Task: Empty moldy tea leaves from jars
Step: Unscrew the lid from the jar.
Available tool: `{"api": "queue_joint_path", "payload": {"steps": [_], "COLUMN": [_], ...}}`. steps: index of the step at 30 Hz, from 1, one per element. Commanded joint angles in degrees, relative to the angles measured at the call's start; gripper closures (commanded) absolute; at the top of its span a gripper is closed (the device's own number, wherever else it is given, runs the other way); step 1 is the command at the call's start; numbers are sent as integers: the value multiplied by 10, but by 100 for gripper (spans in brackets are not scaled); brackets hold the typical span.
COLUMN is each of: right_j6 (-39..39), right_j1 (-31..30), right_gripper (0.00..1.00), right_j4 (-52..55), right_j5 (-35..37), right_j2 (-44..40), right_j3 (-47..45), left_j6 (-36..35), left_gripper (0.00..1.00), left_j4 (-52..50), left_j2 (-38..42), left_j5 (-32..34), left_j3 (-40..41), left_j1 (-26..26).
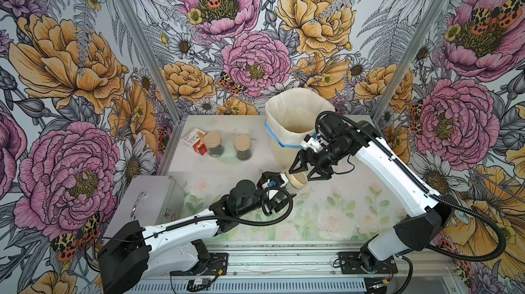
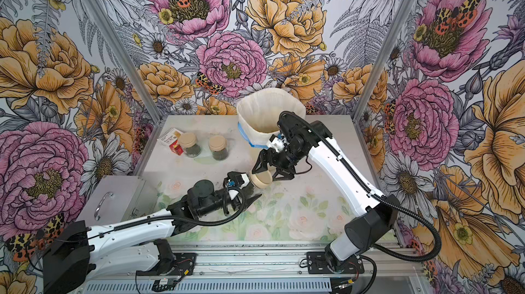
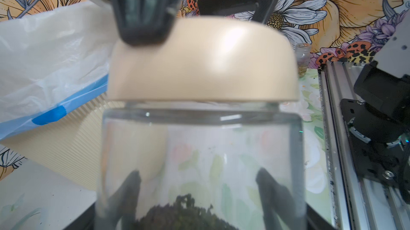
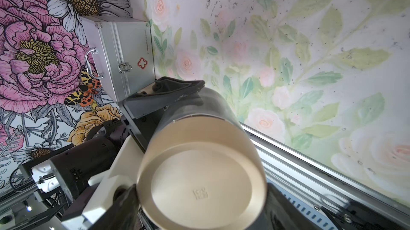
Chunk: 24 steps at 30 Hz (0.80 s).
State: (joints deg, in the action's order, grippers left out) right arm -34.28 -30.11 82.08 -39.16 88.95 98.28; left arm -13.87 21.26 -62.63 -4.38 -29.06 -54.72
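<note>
My left gripper (image 3: 197, 173) is shut on the glass body of one of the jars (image 3: 199, 142), holding it roughly upright, leaning somewhat, above the table. Dark moldy tea leaves (image 3: 184, 213) lie heaped at its bottom end. Its tan lid (image 1: 298, 181) (image 4: 199, 173) points at my right gripper (image 1: 300, 174) (image 4: 199, 195), whose fingers (image 3: 142, 6) press on opposite sides of the lid. Two more lidded jars (image 1: 213, 144) (image 1: 243, 147) with dark leaves stand at the back left, seen in both top views.
The cream ribbed bin (image 1: 295, 119) with a blue-edged bag stands at the back, just behind my right wrist. A silver case (image 1: 147, 201) lies at the front left. A small red and white box (image 1: 193, 140) sits beside the standing jars.
</note>
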Motion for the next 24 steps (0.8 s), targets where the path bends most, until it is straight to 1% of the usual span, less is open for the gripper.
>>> {"api": "queue_joint_path", "payload": {"steps": [1,7,17,24], "right_j6": [52,87,154,185], "right_j1": [-3,-4,-3,0], "right_gripper": [17,16,16,16], "right_j4": [29,30,21,-6], "right_j5": [43,37,1,-8], "right_j2": [15,23,36,16], "right_j3": [9,11,20,8], "left_j6": [18,34,53,61], "left_gripper": [47,47,48,49], "left_j4": [65,65,67,67], "left_j2": [36,53,73,85], "left_j5": [-26,-40,-65,-85], "left_j3": [-21,-14,-11,-16], "left_j1": [11,18,25,34]}}
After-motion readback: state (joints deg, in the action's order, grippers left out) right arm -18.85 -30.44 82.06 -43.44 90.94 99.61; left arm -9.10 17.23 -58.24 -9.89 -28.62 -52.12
